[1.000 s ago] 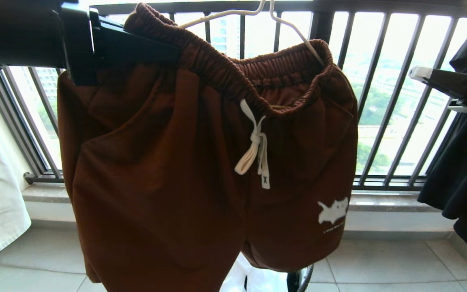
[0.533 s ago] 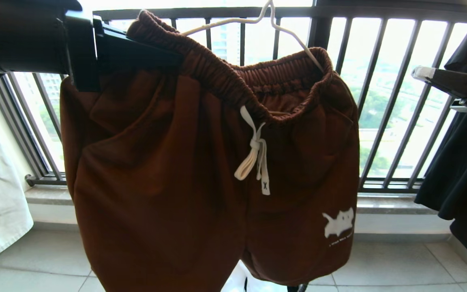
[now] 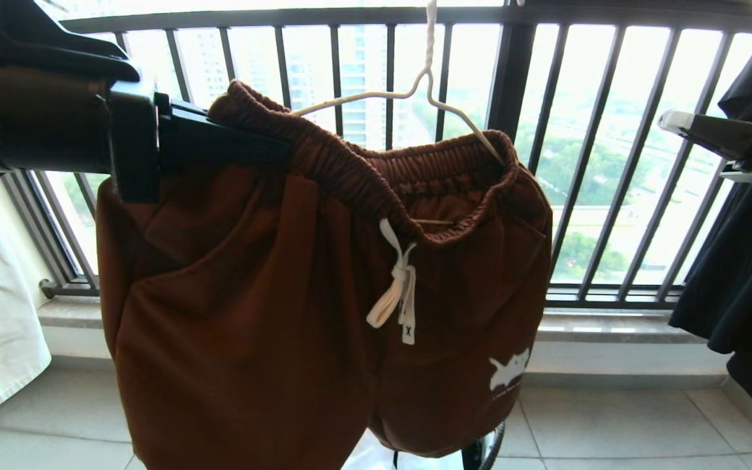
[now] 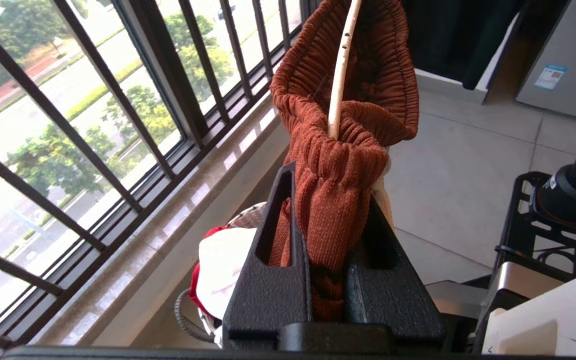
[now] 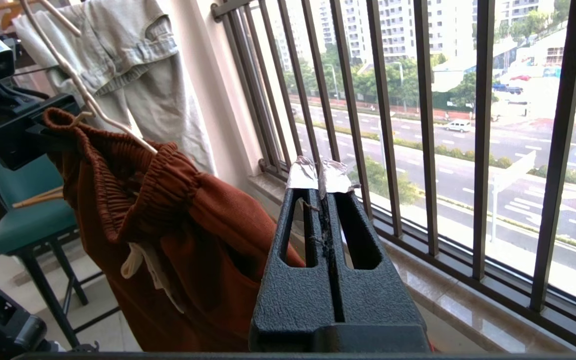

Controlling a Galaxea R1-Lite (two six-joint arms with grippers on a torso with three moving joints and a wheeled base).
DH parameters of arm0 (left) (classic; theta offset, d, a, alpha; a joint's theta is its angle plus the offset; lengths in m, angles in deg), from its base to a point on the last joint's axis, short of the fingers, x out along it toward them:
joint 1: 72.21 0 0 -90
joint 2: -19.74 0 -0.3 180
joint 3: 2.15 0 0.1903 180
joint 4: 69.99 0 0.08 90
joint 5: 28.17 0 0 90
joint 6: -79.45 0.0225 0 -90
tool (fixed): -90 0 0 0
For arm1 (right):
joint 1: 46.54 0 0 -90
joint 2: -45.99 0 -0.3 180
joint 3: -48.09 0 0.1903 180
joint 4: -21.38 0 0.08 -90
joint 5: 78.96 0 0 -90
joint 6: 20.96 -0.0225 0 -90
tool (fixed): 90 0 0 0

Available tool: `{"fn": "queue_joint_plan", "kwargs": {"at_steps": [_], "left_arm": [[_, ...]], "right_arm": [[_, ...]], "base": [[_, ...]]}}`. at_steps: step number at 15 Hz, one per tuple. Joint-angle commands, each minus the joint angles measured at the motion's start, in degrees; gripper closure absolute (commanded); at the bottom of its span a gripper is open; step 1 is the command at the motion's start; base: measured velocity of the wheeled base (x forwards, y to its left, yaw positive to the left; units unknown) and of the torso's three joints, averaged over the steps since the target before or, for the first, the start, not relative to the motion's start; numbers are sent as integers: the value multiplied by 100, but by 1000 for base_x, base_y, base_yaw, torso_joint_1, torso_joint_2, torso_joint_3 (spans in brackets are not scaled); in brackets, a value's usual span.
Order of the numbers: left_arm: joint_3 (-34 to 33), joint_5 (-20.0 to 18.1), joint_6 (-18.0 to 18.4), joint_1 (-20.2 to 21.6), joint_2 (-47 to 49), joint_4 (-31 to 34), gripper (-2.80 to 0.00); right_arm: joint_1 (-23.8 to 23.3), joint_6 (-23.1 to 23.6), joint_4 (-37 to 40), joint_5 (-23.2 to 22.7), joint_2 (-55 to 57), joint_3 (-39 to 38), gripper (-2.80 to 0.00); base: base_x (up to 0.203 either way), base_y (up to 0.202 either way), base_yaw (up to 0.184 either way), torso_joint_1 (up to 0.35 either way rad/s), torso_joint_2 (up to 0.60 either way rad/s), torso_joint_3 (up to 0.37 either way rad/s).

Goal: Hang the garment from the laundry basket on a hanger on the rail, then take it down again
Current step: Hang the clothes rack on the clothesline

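Left hand [image 3: 271, 140], reaching level from the left, is clamped on the waistband of the shorts [image 3: 297, 313] at the end nearest it. The waistband's long axis slopes down toward the right, draped over the hanger [image 3: 408, 91], whose hook rises out of view. Right hand [image 3: 676, 121], fingers pressed together and empty, waits well apart at right.

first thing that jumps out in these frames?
The rust-brown shorts fill the middle of the head view, hung by the waistband on a thin white hanger in front of the black window railing. The left gripper comes in from the left, its fingers shut on the bunched waistband. The right gripper waits at the right, shut on nothing.
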Motion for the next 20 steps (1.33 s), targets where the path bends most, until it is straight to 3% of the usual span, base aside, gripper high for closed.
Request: {"fn": "queue_joint_plan", "kwargs": {"at_steps": [1, 5, 6, 9, 13, 20], "left_arm": [[-316, -567, -77, 201, 36, -453, 0], [-649, -2795, -709, 1068, 94, -1257, 0], [-676, -3131, -805, 1227, 147, -1327, 0], [-733, -3338, -823, 1303, 215, -1348, 0], [-772, -4063, -823, 1505, 216, -1348, 0], [-779, -4307, -795, 1505, 207, -1348, 0]], "right_arm": [[-6, -17, -38, -39, 76, 12, 0], [3, 88, -15, -56, 129, 3, 0], [3, 88, -6, -54, 162, 9, 0], [3, 208, -66, -55, 208, -22, 0], [3, 326, -85, -65, 188, -77, 0], [-42, 326, -437, -65, 216, -181, 0]], "base": [[0, 0, 0, 0, 0, 0], [0, 0, 0, 0, 0, 0], [0, 0, 0, 0, 0, 0], [0, 0, 0, 0, 0, 0], [0, 0, 0, 0, 0, 0], [0, 0, 0, 2, -33, -33]]}}
